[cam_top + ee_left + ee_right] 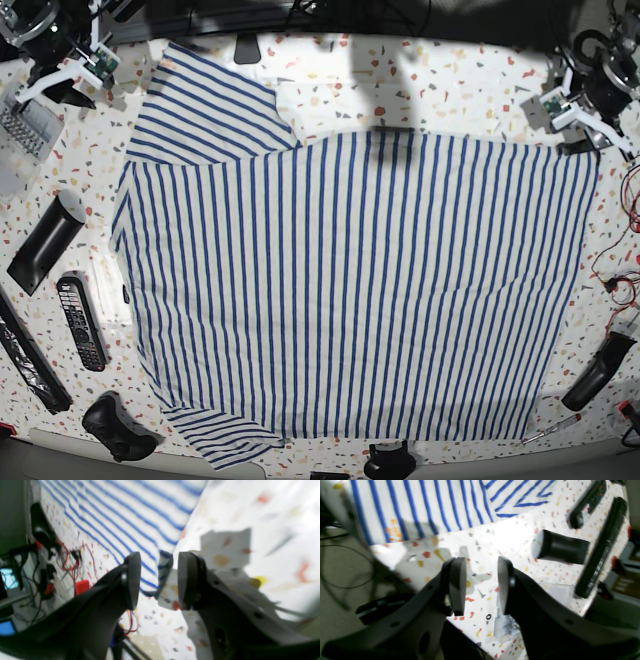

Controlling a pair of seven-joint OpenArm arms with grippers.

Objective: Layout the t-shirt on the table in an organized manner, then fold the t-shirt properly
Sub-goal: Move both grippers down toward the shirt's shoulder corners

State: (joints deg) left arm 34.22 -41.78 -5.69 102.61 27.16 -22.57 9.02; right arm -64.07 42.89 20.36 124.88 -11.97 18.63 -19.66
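white cotton with blue stripes: t-shirt [350, 290] spread flat across speckled table [330, 90], one sleeve toward remote control [80, 322]. left gripper [158, 581] at shirt's corner, jaws parted, cloth edge below them, not pinched. right gripper [481, 587] over bare tabletop beside the sleeve, jaws apart, grasping nothing.

One t-shirt [350, 290], one table [450, 90], one remote control [80, 322], two claws.
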